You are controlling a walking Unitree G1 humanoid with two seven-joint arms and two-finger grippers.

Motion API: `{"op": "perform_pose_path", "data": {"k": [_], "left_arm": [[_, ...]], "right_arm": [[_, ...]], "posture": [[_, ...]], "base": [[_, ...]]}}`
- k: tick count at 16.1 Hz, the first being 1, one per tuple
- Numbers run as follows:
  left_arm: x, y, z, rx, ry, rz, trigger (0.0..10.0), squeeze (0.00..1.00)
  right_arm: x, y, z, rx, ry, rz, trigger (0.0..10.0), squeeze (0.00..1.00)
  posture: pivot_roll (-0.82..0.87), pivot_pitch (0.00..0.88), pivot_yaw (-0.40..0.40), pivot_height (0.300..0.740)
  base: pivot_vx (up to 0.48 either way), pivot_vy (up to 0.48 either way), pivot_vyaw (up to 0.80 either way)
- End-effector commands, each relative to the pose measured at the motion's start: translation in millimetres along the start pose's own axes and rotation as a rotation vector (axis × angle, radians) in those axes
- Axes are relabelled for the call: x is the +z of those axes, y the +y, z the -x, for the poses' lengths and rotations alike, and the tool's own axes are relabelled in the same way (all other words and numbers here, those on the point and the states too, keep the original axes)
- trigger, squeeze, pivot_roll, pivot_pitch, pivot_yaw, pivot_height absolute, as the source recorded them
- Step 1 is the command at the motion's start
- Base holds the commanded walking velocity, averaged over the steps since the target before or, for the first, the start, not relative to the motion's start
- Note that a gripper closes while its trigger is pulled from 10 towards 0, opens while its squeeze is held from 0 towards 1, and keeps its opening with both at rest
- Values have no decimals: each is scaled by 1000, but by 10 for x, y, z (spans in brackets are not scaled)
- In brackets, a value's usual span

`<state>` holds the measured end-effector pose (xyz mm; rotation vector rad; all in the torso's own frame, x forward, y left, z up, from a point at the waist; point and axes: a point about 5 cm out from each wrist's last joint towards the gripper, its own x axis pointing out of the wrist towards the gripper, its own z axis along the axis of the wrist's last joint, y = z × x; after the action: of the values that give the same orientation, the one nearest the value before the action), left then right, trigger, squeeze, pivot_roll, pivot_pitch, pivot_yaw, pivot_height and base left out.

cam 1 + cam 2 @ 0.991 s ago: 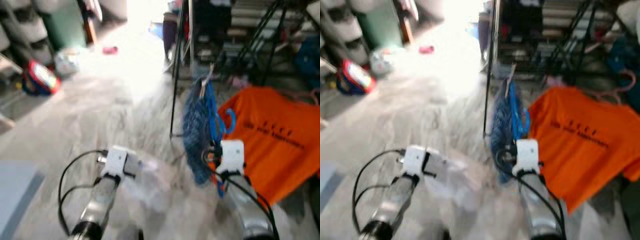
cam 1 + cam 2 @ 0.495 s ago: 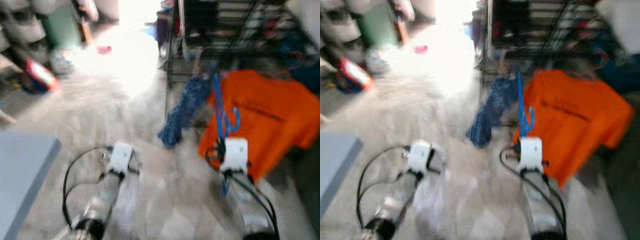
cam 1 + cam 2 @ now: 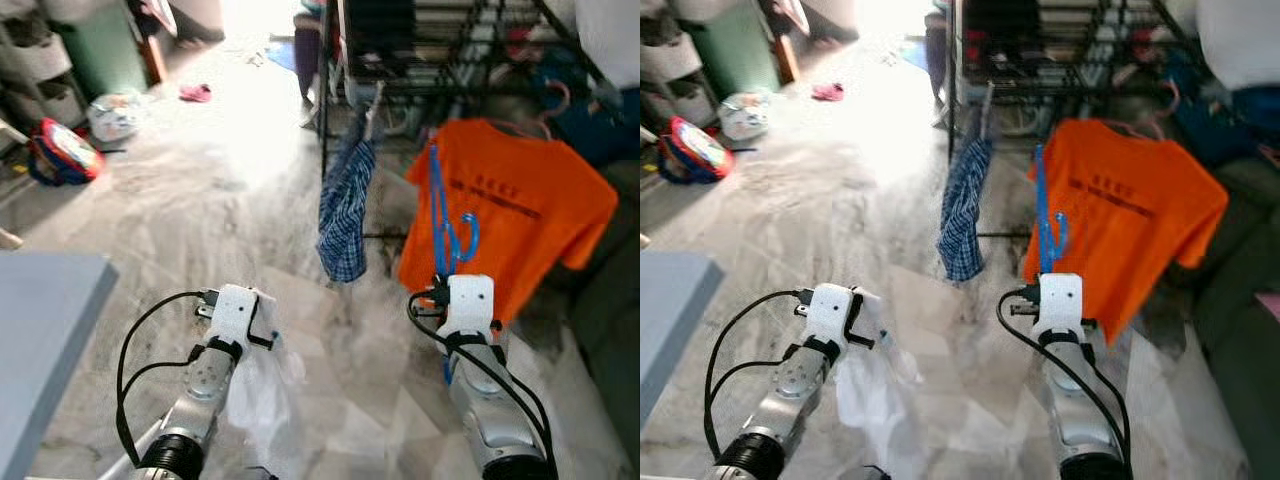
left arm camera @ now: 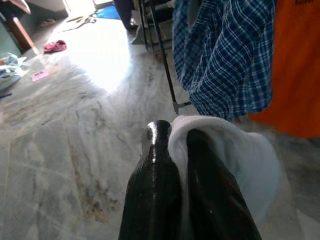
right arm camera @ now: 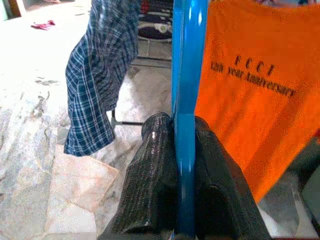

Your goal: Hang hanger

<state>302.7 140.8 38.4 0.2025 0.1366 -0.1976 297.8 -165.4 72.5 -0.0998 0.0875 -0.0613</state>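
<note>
Now | right gripper [image 5: 184,135] clamped on blue hanger [image 5: 188,60] | left gripper [image 4: 172,145] pinching white cloth [image 4: 235,155]

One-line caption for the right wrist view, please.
Right gripper clamps a blue plastic hanger before an orange T-shirt and blue plaid cloth.

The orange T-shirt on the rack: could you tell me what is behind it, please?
Behind the orange T-shirt stands the black metal rack with its shelves, and a dark blue bundle at the robot's right. The shirt covers the rack's lower part, so nothing there can be seen.
</note>
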Motion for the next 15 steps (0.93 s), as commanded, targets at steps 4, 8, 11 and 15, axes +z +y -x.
{"op": "perform_pose_path", "data": {"k": [4,8,11,15], "left_arm": [[-76,62,69,33,5,0,10000,0],[-426,140,256,59,145,9,10000,0],[-539,213,312,75,208,2,10000,0],[-486,207,251,93,195,16,10000,0]], "right_arm": [[-245,2,82,43,121,10,10000,0],[-638,5,235,113,251,-6,10000,0],[-843,-105,286,62,350,-108,10000,0],[-846,-63,286,64,333,-123,10000,0]], "posture": [[90,174,-13,740],[89,182,-7,740],[94,179,2,740],[99,177,-3,740]], "base": [[0,0,0],[0,0,0],[0,0,0],[0,-61,0]]}}
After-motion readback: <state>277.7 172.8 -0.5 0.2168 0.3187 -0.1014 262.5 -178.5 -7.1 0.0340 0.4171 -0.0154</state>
